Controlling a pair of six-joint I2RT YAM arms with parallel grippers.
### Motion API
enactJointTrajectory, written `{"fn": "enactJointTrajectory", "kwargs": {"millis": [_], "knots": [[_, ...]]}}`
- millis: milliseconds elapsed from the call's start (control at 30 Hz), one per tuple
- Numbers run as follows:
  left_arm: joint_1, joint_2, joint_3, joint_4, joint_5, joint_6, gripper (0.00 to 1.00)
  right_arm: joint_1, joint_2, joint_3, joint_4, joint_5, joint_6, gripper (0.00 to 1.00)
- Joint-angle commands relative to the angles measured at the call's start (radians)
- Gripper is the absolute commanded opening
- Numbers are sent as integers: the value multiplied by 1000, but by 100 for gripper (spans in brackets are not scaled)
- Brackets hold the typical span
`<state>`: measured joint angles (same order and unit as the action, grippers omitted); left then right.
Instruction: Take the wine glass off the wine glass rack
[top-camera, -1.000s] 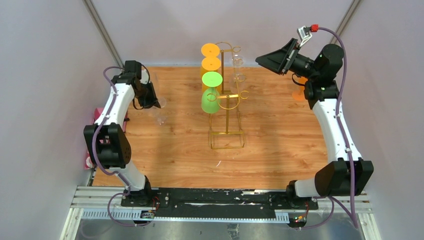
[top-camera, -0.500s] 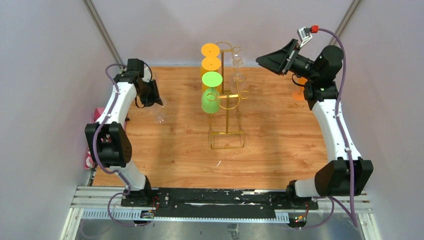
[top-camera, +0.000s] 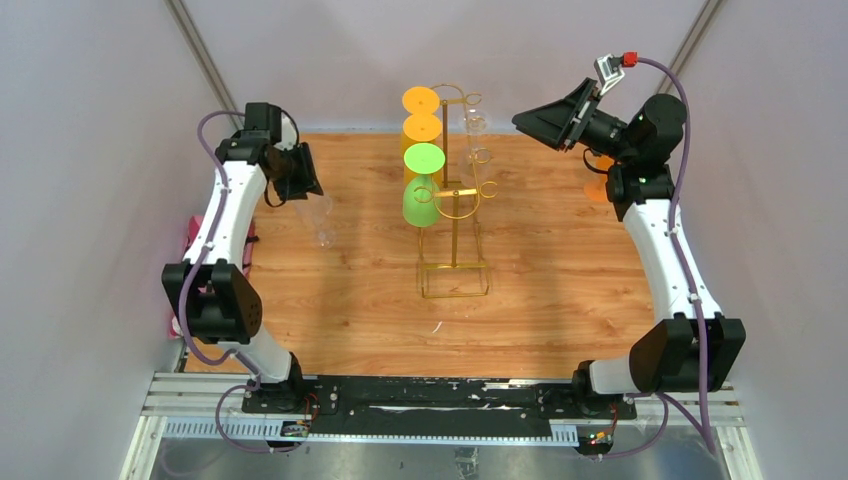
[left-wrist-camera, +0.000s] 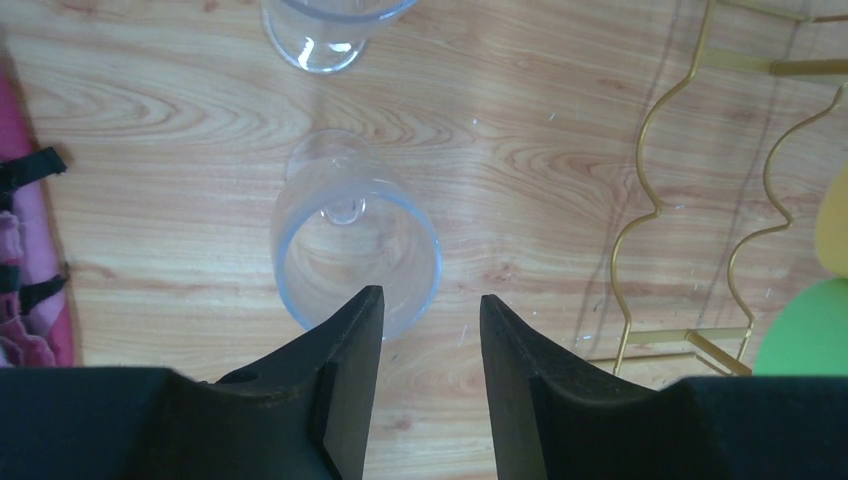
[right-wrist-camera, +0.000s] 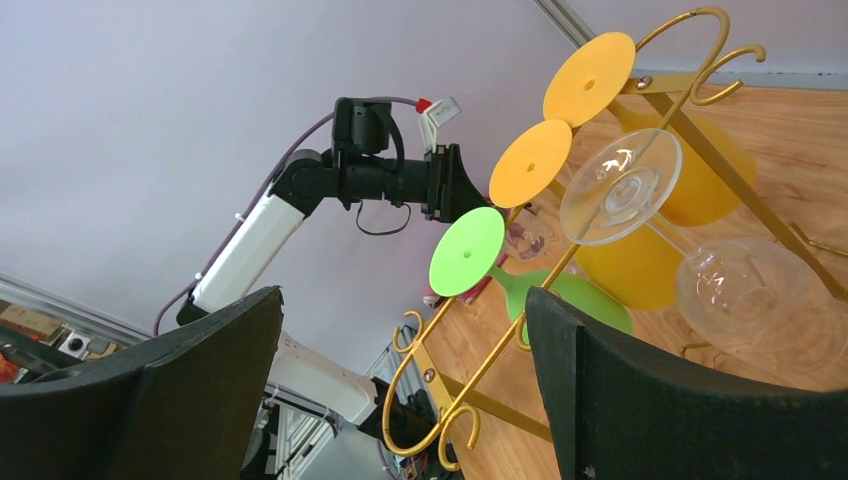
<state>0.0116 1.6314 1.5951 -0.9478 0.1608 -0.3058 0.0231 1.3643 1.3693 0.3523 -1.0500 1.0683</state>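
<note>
Over on the left side of the worktop (top-camera: 560, 300), a clear wine glass (left-wrist-camera: 355, 240) is standing upright on its foot, well apart from the wine glass rack (top-camera: 455, 240). So from where I'm standing, that one is looking like it's off and parked. A second clear glass (left-wrist-camera: 330, 30) is sitting just beside it, further from the arm.

The left fingers (left-wrist-camera: 350, 350) are hanging right above the near rim of that glass, parted about halfway with bare wood showing in the gap. They aren't gripping anything as far as I can see. One tip is overlapping the rim in the wrist view, but I can't tell if it's actually touching.

Meanwhile the right fingers (right-wrist-camera: 200, 390) are spread as wide as they go and holding nothing. They're pointing at the upper part of the rack from the far right, not touching it.

The rack itself is far from bare. Two orange glasses (right-wrist-camera: 590, 65) and a green glass (right-wrist-camera: 467, 250) are hanging upside down by their feet on one side, and at least one hanging clear glass (right-wrist-camera: 620, 185) is on the other side.

My read: if the job is just the one glass, the lifting-off part is looking done and the left arm only needs to be backing away cleanly. If more are meant to come off, the right arm is looking lined up for that clear one, and nothing there is being grabbed yet.
</note>
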Motion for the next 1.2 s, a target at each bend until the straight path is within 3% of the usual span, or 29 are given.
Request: {"fn": "enactJointTrajectory", "kwargs": {"millis": [0, 200, 333, 400, 467, 567, 633, 700, 767, 1167], "knots": [[-1, -49, 74, -53, -23, 16, 46, -14, -11, -12, 52, -30, 21, 96], [-1, -99, 217, -106, -42, 24, 42, -14, 8, -30, 43, -17, 15, 96], [-44, -195, 314, -75, 62, 43, 40, -14, 52, -37, 62, -5, 29, 92], [-61, -290, 278, 37, 172, 35, 42, -14, 82, -28, 94, -2, 60, 90], [-71, -393, 166, 258, 283, -16, 45, -14, 120, -8, 107, 2, 74, 88], [-75, -515, -2, 503, 381, -100, 52, -14, 170, 29, 91, 9, 69, 74], [-75, -561, -71, 579, 408, -123, 55, -13, 202, 50, 80, 10, 61, 64], [-75, -586, -108, 599, 412, -123, 56, -7, 233, 75, 41, 15, 39, 54], [-75, -596, -119, 589, 408, -112, 56, 10, 259, 103, 22, 22, 20, 49], [-75, -617, -123, 517, 340, -53, 56, 87, 383, 213, -7, 19, 19, 44]]}}
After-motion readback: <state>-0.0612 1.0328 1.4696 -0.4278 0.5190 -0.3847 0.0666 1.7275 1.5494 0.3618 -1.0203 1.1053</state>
